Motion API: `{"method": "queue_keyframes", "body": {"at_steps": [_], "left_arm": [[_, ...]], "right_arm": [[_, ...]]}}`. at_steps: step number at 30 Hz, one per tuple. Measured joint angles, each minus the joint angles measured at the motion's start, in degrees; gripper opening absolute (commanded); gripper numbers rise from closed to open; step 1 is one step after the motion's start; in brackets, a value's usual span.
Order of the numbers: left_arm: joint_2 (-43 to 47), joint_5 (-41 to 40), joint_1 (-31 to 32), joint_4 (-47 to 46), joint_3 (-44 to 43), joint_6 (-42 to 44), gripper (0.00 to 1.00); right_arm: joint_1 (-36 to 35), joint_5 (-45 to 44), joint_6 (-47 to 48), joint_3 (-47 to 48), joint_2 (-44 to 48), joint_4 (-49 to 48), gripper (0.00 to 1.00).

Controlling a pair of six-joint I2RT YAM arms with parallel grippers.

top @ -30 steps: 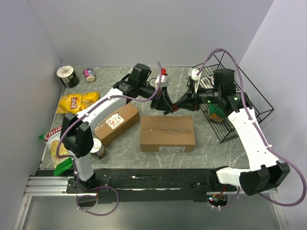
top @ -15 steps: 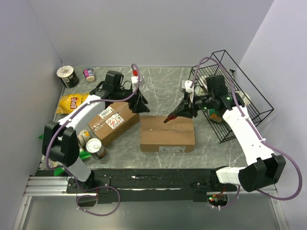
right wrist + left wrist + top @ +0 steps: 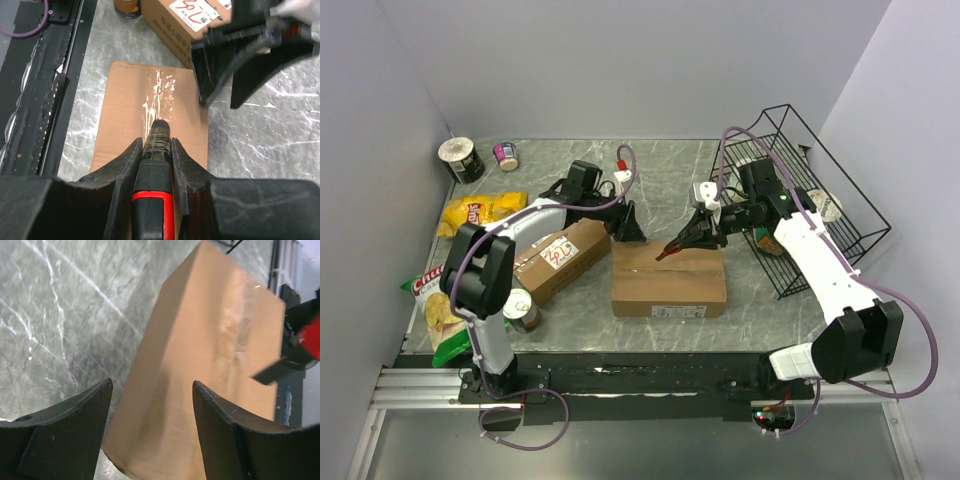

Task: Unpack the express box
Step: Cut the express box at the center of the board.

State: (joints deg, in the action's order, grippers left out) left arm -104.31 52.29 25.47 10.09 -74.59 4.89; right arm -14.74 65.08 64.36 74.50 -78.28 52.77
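Observation:
The express box is a plain brown carton lying shut mid-table, with a taped seam along its top. My right gripper is shut on a black and red cutter. The cutter's tip hangs just over the seam at the carton's far left part. My left gripper stands open and empty by the carton's far left corner. In the left wrist view the carton shows between the spread fingers, which do not touch it.
A second brown box with a white label lies left of the carton, a can in front of it. Snack bags lie along the left edge, two cups stand at the back left, and a black wire basket sits on the right.
The left gripper opened, let go of the cutter and swung left, then came to the carton's far corner. The right gripper brought the cutter down and left over the carton.

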Motion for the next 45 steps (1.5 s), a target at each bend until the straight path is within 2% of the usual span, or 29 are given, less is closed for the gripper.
{"method": "queue_keyframes", "body": {"at_steps": [10,17,28,45], "left_arm": [[-3.43,-1.75,2.6,0.13,-1.64,0.52,0.69],[-3.43,-2.25,3.45,0.94,-1.62,1.53,0.68],[-4.31,-2.27,3.56,1.88,-1.62,2.4,0.66],[-6.38,-1.25,4.22,3.72,-3.19,4.0,0.6]], "right_arm": [[-0.02,-1.36,3.06,-4.83,1.33,1.6,0.0],[0.0,-2.89,1.9,-9.33,4.33,-1.49,0.0],[-0.02,-5.4,-1.18,-10.88,5.99,-6.58,0.0],[-1.9,-7.63,2.91,-10.69,5.92,-3.89,0.0]]}}
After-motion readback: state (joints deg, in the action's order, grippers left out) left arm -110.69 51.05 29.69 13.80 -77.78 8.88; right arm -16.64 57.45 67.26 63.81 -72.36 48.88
